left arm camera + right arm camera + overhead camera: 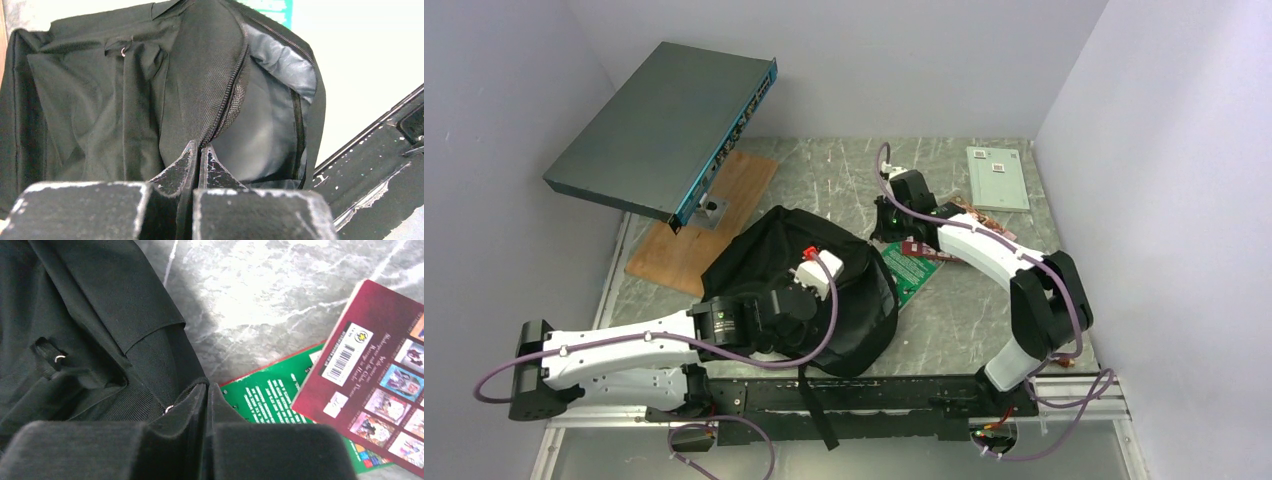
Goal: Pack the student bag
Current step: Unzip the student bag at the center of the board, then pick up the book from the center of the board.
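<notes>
The student bag (769,262) is a black soft backpack lying in the middle of the table. My left gripper (816,272) is over it. In the left wrist view the left gripper (201,148) is shut on the bag's zipper edge (227,95), with the grey lining (265,115) showing inside the opening. My right gripper (890,226) is at the bag's far right edge. In the right wrist view the right gripper (207,386) is shut on the black fabric rim of the bag (100,315).
A green book (914,276) and a dark red book (921,250) lie just right of the bag, also in the right wrist view (270,395) (380,375). A pale green booklet (997,178) lies at the back right. A tilted network switch (664,125) stands on a wooden board (709,215) at the back left.
</notes>
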Available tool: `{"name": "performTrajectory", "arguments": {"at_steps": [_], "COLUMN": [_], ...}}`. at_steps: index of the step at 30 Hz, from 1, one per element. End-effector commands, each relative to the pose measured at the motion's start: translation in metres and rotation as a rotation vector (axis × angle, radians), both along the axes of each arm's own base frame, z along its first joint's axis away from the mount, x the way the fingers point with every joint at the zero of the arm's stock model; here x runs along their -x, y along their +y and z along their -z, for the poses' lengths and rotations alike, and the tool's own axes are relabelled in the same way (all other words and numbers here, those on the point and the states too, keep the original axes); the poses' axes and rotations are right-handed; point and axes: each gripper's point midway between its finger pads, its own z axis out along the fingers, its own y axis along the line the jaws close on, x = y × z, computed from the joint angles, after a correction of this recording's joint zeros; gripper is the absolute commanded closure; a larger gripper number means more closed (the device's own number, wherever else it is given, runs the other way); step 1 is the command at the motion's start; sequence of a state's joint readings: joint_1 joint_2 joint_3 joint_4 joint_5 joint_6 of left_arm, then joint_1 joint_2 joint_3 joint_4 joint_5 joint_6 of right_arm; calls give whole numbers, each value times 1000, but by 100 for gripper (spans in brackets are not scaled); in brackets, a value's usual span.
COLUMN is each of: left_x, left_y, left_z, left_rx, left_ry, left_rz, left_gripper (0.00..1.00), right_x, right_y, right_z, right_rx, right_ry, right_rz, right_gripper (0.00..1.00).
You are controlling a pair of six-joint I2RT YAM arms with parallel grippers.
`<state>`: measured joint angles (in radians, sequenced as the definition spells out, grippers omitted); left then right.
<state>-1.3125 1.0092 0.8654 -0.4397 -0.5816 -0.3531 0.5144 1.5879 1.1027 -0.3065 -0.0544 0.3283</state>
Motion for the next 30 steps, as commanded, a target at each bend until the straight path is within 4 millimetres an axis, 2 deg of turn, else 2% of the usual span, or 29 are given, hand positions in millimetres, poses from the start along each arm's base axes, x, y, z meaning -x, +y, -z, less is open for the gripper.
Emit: {"name": "performTrajectory", "arguments": {"at_steps": [1, 4, 5, 9, 11, 12, 14, 17, 20, 27, 30], "left_x": [-2, -1, -1, -2, -3, -4, -3, -2, -1, 1, 0], "left_y": [12, 4, 1, -6, -10, -12, -16, -20, -22, -22, -23], "left_z": [3, 9, 12, 20, 23, 23, 23, 23, 25, 25, 24], "left_rx": [34, 12, -4, -58, -74, -76, -69, -55, -50, -55, -53], "left_ry": [51, 102, 116, 142, 149, 152, 159, 169, 180, 188, 185], "left_rz": [-125, -136, -134, -144, -141, -139, -129, -115, -110, -102, -103], "left_gripper": [100, 100, 100, 100, 100, 100, 100, 100, 100, 100, 100], "right_x": [-16, -7, -5, 3, 11, 11, 18, 31, 41, 35, 27], "right_y": [4, -17, -30, -83, -114, -138, -168, -214, -241, -266, -268], "right_z": [-23, -16, -16, -13, -10, -13, -16, -19, -14, 15, 34], "right_rx": [2, 87, 120, 93, 7, -61, -196, -411, -557, -771, -808], "right_ry": [-52, -35, -41, -47, -24, -21, -16, -63, -84, -27, 17], "right_rz": [-60, -22, 20, 220, 347, 453, 593, 783, 894, 943, 932], "right_gripper": [82, 50, 44, 27, 19, 16, 8, 1, 1, 5, 8]}}
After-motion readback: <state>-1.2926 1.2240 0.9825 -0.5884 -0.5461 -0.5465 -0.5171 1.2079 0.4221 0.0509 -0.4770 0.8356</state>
